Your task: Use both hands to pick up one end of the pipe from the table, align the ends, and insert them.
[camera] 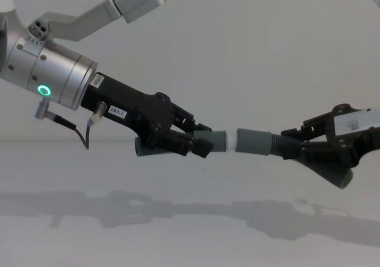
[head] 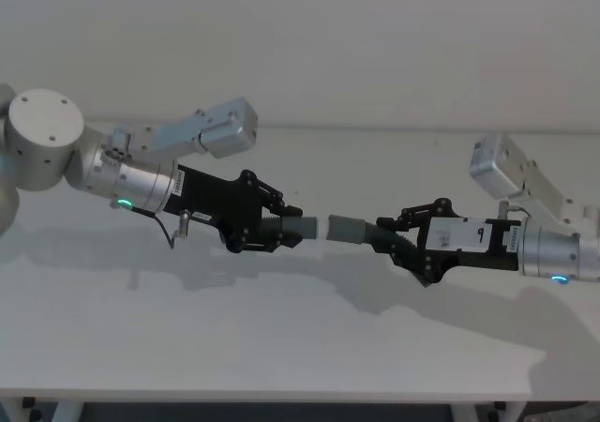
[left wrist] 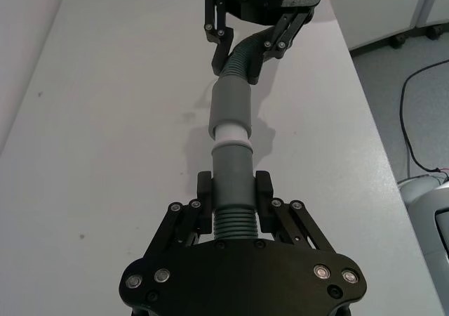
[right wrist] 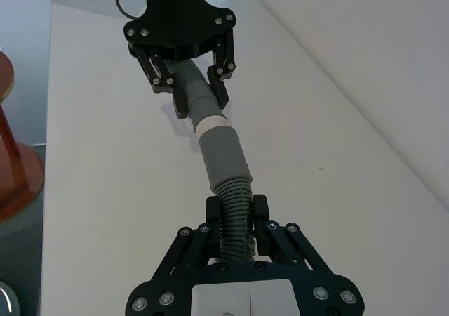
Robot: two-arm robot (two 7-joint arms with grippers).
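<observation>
Both pipe pieces hang in the air above the white table [head: 281,338]. My left gripper [head: 279,228] is shut on the short dark grey piece [left wrist: 231,165], just behind its whitish tip [left wrist: 231,135]. The longer ribbed piece [right wrist: 236,200] sits in my right gripper [head: 401,241], shut a little behind the smooth grey collar [head: 348,228]. The two ends face each other nearly in line, and the pale tip [camera: 231,141] meets the mouth of the collar [camera: 254,141]. How far it sits inside I cannot tell. The left gripper [camera: 199,142] comes in from the left and the right gripper [camera: 303,148] from the right.
Shadows of both arms fall on the table [camera: 119,231] beneath them. A plain white wall [head: 375,47] stands behind. A red-brown round object [right wrist: 14,168] stands beyond the table's edge, and grey floor with a black cable [left wrist: 414,112] lies past the same edge.
</observation>
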